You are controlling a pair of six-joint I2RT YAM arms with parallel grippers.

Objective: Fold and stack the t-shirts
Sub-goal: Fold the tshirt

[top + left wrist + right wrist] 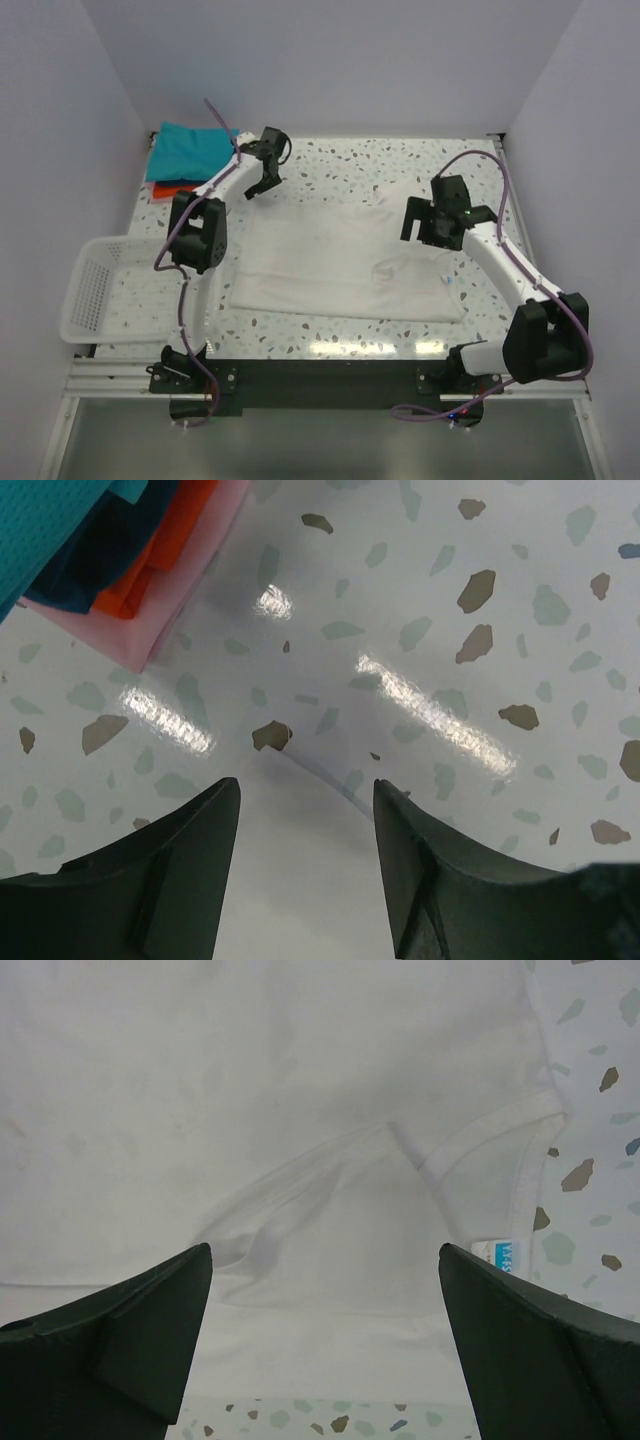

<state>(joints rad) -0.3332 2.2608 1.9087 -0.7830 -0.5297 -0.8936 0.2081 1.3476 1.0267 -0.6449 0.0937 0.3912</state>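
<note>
You look down on a speckled table (pixel 350 165) with pale walls around it. A white t-shirt (pixel 330 265) lies flat across the middle, its neckline toward the right. Your left gripper (pixel 262 183) hangs at the shirt's far left corner, fingers pointing down. Your right gripper (pixel 420 222) hangs over the shirt's far right edge. In the far left corner, a folded teal t-shirt (pixel 190 150) sits on a red-orange t-shirt (pixel 168 189). A white mesh basket (pixel 88 300) rests at the left edge, beside the left arm.
</note>
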